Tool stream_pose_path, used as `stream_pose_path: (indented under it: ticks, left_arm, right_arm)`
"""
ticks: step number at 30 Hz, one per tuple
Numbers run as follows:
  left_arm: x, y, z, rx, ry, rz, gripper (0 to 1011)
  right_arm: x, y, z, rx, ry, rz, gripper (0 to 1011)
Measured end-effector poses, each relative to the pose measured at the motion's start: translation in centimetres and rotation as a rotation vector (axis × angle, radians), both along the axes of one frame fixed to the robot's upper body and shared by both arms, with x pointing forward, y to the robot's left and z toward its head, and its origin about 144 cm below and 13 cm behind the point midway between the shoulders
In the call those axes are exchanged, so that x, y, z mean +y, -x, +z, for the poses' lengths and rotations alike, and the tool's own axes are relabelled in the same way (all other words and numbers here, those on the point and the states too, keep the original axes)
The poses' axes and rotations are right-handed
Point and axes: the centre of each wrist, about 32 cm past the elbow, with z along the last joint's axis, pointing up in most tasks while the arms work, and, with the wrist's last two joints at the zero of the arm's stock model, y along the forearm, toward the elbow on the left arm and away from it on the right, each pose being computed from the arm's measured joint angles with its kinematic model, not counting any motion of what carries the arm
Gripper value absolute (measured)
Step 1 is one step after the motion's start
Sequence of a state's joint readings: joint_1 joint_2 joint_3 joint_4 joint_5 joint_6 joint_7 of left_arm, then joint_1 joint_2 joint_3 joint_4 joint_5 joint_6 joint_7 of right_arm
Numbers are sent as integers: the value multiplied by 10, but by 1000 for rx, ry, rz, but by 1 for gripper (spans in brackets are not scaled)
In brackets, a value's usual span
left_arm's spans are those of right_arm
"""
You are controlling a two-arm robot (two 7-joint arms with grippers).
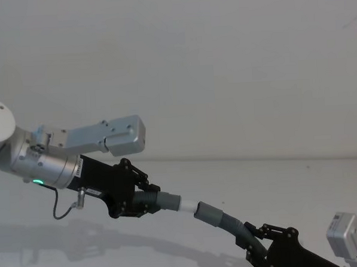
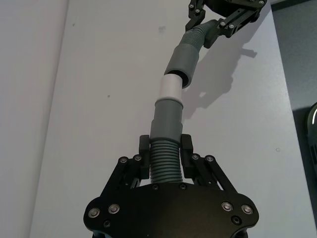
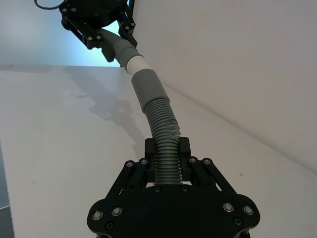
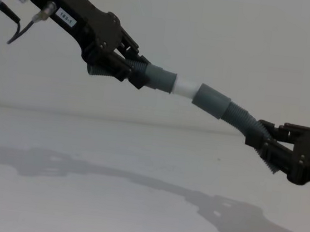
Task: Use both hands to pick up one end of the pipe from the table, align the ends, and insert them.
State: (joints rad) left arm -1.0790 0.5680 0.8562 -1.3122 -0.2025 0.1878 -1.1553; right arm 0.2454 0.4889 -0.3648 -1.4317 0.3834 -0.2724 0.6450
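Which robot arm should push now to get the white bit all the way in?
Probably the left gripper. It grips the ribbed dark grey pipe piece close behind its white spigot, already entering the wider grey cuff. The right gripper holds a bent piece.

Plain pale wall (image 1: 222, 59) behind; dark floor strip (image 2: 302, 74) beside it.

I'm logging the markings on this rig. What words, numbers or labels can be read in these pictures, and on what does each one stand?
Small white label on the black body of the left gripper, chest view: dark characters, too small to read with any certainty.
White tag on the light grey block at the lower right corner of the head view: faint print, not legible.
Pipe pieces, right gripper, table: no text visible.
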Motion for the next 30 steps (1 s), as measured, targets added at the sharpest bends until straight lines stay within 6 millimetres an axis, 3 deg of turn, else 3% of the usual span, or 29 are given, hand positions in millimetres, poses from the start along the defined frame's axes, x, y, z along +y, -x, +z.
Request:
stream_pose_path:
  ticks: [30]
  left_arm:
    - [-7, -11, 3, 3, -20, -35, 327]
  right_arm:
    - [0, 0, 0, 0, 0, 0, 248]
